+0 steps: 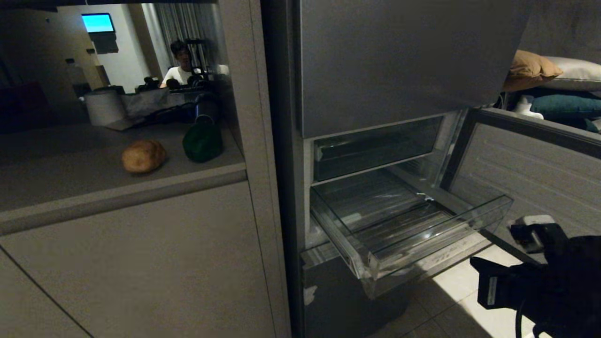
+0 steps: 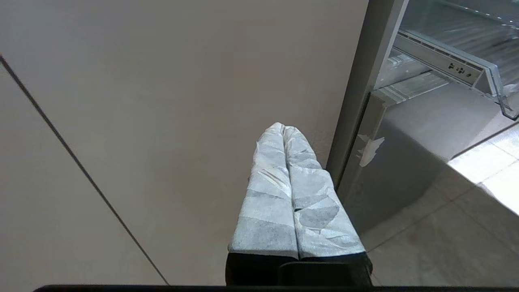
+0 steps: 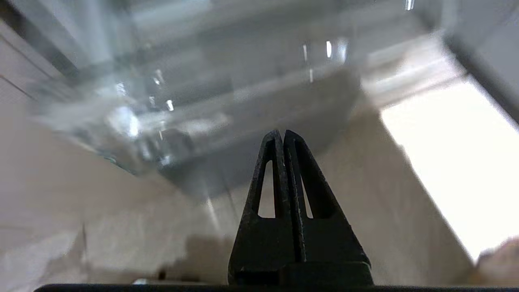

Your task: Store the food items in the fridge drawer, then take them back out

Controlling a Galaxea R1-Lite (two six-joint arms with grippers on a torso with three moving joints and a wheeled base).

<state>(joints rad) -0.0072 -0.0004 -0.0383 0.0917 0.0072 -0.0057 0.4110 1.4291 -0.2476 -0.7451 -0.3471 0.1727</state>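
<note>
A brown potato-like lump (image 1: 143, 156) and a dark green pepper (image 1: 203, 141) lie on the counter left of the fridge. The clear fridge drawer (image 1: 408, 225) is pulled out and holds nothing. It also shows in the left wrist view as a clear drawer corner (image 2: 466, 69) and in the right wrist view as a blurred drawer front (image 3: 202, 101). My right gripper (image 3: 282, 132) is shut and empty, low in front of the drawer and below its front edge. The black right arm (image 1: 540, 281) is at the lower right. My left gripper (image 2: 284, 126), wrapped in white tape, is shut and faces the cabinet front.
The grey fridge door (image 1: 530, 173) stands open to the right of the drawer. A beige cabinet front (image 1: 141, 263) fills the space under the counter. Behind the counter are a white roll (image 1: 104, 107) and a seated person (image 1: 181, 65). Pale floor tiles (image 1: 450, 291) lie below the drawer.
</note>
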